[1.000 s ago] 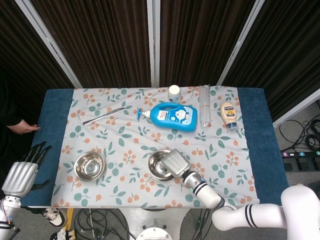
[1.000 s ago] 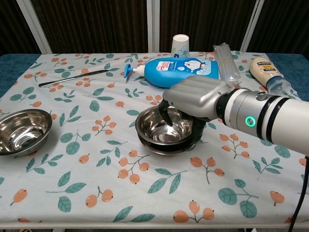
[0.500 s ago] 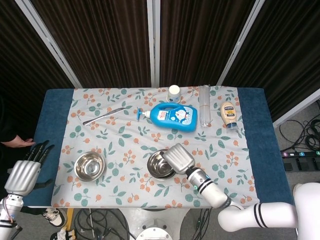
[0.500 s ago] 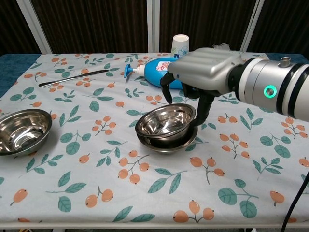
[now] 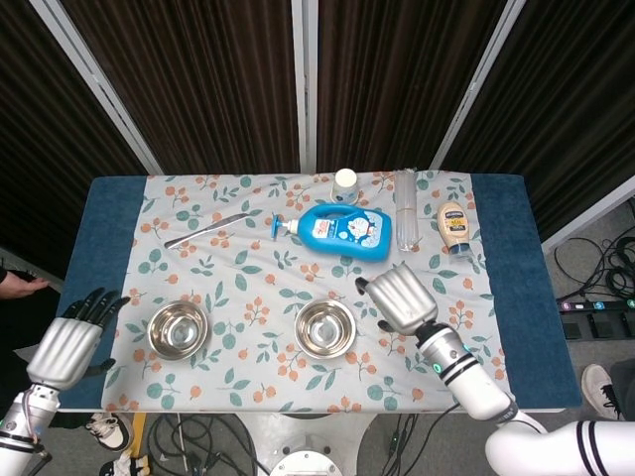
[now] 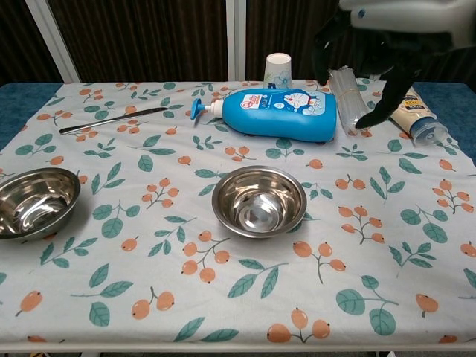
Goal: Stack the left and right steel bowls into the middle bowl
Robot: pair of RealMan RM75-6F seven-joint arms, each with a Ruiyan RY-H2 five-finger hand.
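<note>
The middle steel bowl sits at the table's centre front with a second steel bowl nested inside it. The left steel bowl stands alone on the cloth. My right hand hovers open, raised above and to the right of the stacked bowls, holding nothing. Over the table's left edge, my left hand is open with fingers spread, well left of the left bowl. The chest view does not show that hand.
At the back lie a blue detergent bottle, a paper cup, a bundle of clear plastic straws and a mayonnaise bottle. A knife lies back left.
My right hand let go of the bowl in the middle bowl, then rose and moved right. The nested bowl settled flat. My left hand shifted slightly toward the table.
</note>
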